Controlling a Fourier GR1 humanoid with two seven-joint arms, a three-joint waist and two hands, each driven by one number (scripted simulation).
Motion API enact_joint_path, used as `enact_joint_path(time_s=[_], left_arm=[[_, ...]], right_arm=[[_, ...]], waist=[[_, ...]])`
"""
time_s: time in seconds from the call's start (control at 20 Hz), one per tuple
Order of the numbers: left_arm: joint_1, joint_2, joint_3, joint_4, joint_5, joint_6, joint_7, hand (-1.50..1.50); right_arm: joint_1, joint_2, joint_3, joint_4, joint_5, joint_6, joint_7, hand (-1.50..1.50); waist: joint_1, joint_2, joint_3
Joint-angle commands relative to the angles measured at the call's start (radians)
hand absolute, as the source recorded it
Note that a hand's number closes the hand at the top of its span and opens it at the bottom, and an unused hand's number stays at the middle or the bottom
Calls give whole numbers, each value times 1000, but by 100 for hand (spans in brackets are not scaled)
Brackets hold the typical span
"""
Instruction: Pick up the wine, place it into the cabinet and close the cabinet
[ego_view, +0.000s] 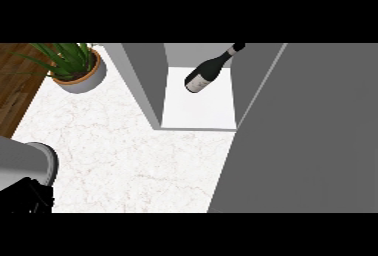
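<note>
Wine bottle (207, 73) is inside the cabinet (199, 112), far right of the left hand (28, 196); finger state cannot be told.

Single head view, steep downward look onto counter (133, 160). Cabinet (199, 107) interior fills upper middle, door (310, 130) close at right, potted plant (77, 67) upper left, forearm (26, 160) entering lower left.

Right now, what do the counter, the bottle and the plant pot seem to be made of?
Counter: looks like white marble or stone, faint reddish veins. Bottle: probably dark glass, glossy, with a pale label. Plant pot: perhaps grey ceramic or stone, matte, with a tan rim.
</note>
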Motion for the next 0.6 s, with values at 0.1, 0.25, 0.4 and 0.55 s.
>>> enact_joint_path(time_s=[0.1,0.25,0.4,0.55], left_arm=[[111,-10,52,-15,-10,-82,-58,150],[82,11,112,-30,39,-107,5,150],[85,-8,125,-67,26,-88,49,150],[100,-49,91,-14,-25,-130,-6,150]], right_arm=[[-299,149,-4,82,-14,-123,177,150],[-369,240,147,156,129,-238,137,150],[-462,243,128,252,97,-286,107,150],[-653,244,-3,282,-24,-367,197,150]], waist=[[9,0,0],[2,-2,1],[-1,0,2],[1,0,1]])
